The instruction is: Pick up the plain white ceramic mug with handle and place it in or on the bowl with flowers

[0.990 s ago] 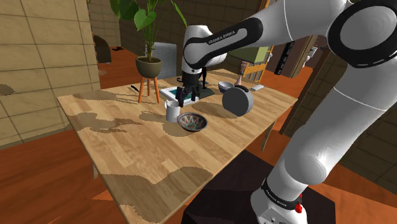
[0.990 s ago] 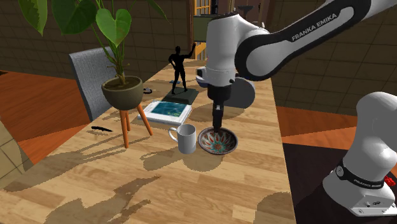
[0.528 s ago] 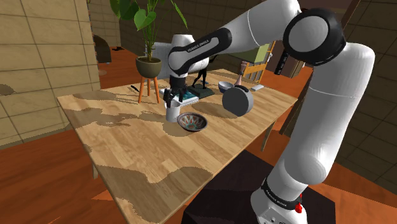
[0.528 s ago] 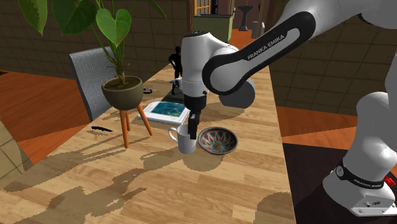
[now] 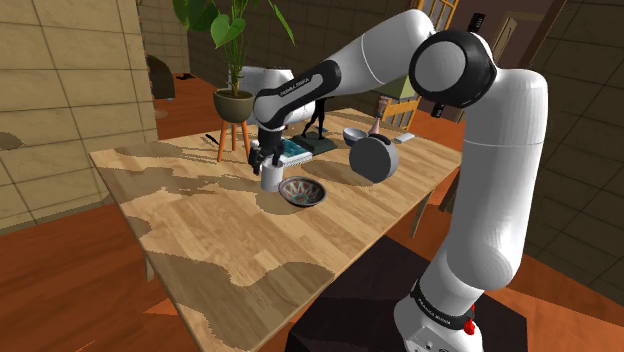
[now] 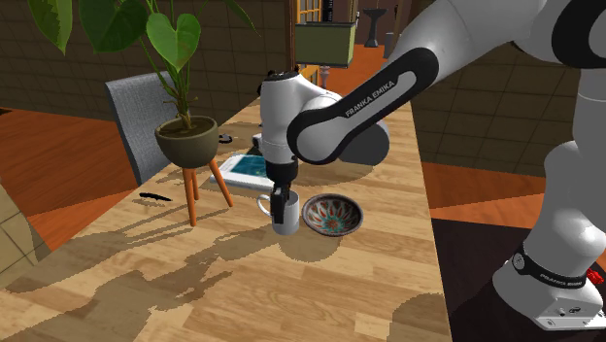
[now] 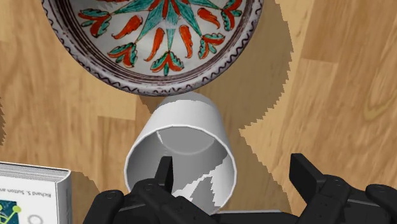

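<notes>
Mug holds 1 end effector finger

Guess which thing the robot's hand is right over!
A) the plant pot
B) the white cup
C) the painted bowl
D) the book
B: the gripper hangs right over the white cup, fingers apart, with one finger over the cup's opening and the other outside its wall. The painted bowl sits just beyond the cup.
</notes>
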{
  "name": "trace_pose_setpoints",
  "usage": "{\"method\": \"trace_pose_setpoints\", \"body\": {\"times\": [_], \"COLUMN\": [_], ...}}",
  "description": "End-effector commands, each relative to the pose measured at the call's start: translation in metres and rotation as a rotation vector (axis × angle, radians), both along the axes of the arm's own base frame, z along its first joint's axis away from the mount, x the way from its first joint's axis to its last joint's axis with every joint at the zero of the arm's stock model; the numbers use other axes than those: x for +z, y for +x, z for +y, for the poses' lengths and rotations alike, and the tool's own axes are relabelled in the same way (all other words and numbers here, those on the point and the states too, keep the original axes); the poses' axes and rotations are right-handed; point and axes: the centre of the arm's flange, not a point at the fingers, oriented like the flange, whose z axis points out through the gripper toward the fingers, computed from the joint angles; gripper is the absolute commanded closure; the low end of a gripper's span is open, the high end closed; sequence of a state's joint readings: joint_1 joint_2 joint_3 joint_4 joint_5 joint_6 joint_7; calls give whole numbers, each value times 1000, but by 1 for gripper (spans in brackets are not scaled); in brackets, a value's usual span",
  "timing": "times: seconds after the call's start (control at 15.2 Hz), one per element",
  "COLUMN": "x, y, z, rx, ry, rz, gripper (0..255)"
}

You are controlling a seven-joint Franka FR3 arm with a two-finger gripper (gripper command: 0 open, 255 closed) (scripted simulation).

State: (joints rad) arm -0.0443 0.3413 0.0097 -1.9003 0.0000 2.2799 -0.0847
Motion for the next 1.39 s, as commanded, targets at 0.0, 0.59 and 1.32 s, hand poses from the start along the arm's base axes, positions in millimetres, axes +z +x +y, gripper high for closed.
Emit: {"method": "trace_pose_setpoints", "body": {"times": [0.0,0.59,1.32], "x": [-10,-19,-13], "y": [1,1,1], "z": [0,0,0], "rx": [0,0,0], "ry": [0,0,0], "rz": [-1,-1,-1], "gripper": [0,0,255]}}
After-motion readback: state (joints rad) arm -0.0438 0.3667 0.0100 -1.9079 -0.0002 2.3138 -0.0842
